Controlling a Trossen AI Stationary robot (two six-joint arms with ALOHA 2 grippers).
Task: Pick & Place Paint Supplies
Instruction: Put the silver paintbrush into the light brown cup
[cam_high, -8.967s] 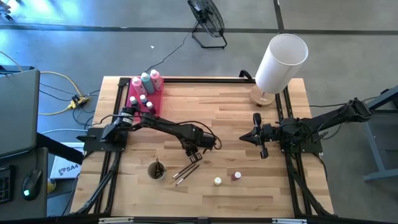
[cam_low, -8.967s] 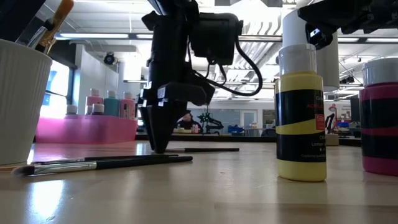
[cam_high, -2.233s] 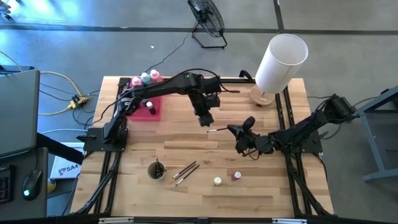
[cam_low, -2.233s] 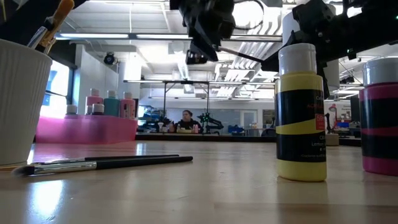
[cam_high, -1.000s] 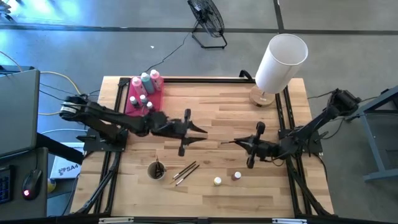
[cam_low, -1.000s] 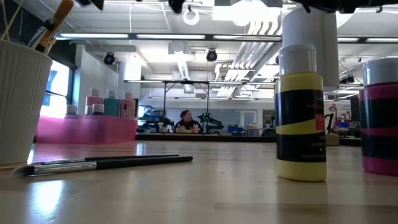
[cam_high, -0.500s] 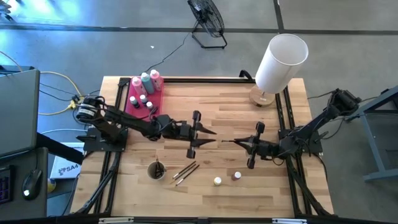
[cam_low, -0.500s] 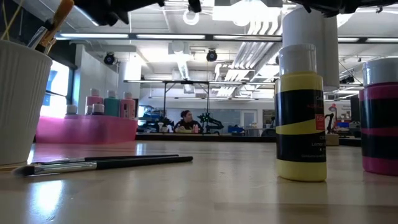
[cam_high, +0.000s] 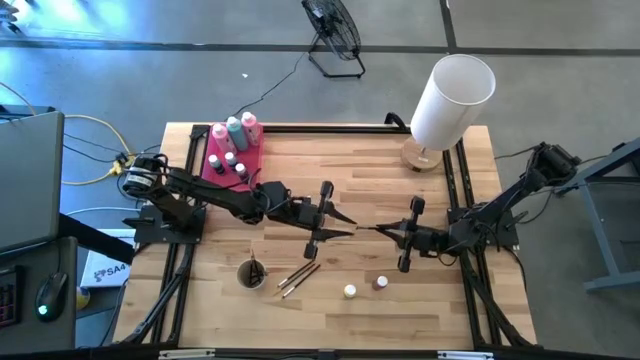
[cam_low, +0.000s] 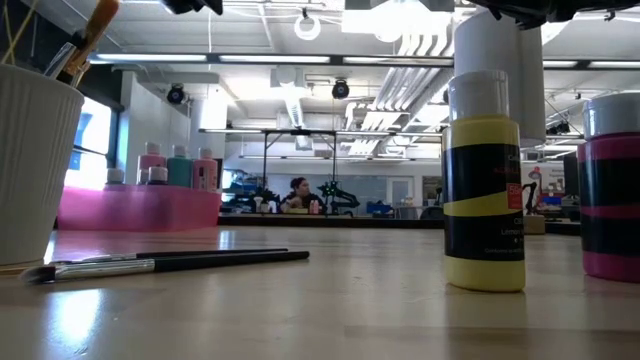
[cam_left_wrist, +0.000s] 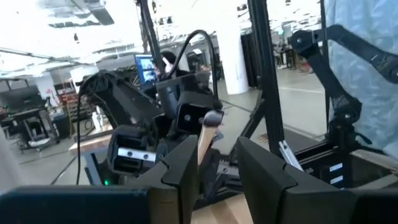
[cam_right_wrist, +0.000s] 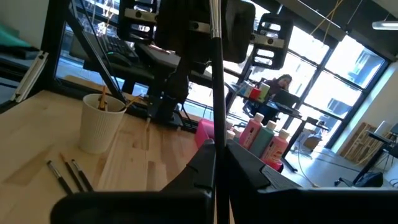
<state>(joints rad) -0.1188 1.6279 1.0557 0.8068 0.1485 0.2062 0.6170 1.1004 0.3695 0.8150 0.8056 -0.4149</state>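
Your left gripper (cam_high: 343, 226) has crept further toward frame centre over the last half second, closing on the right gripper (cam_high: 384, 231), which hasn't budged at centre right. The right fingers are pinched shut on a thin dark brush (cam_right_wrist: 215, 68), its bristle end pointing out toward the left arm; you can see it running straight up between them in the right wrist view. The left fingers (cam_left_wrist: 186, 163) stand partly spread, nothing between them yet, lined up on the brush tip (cam_left_wrist: 206, 132) ahead. Looks like a handover in progress, judging by the two arms nose to nose. Done so far, as far as shows: three squeeze bottles (cam_high: 233, 129) and some paint pots (cam_high: 233, 163) sit in the pink tray (cam_high: 248, 170) at upper left. Still left: three brushes (cam_high: 297, 277) lying on the table at lower centre beside the white cup (cam_high: 252, 273), and two small pots (cam_high: 364, 287) at lower right, yellow and pink. Call it roughly halfway.
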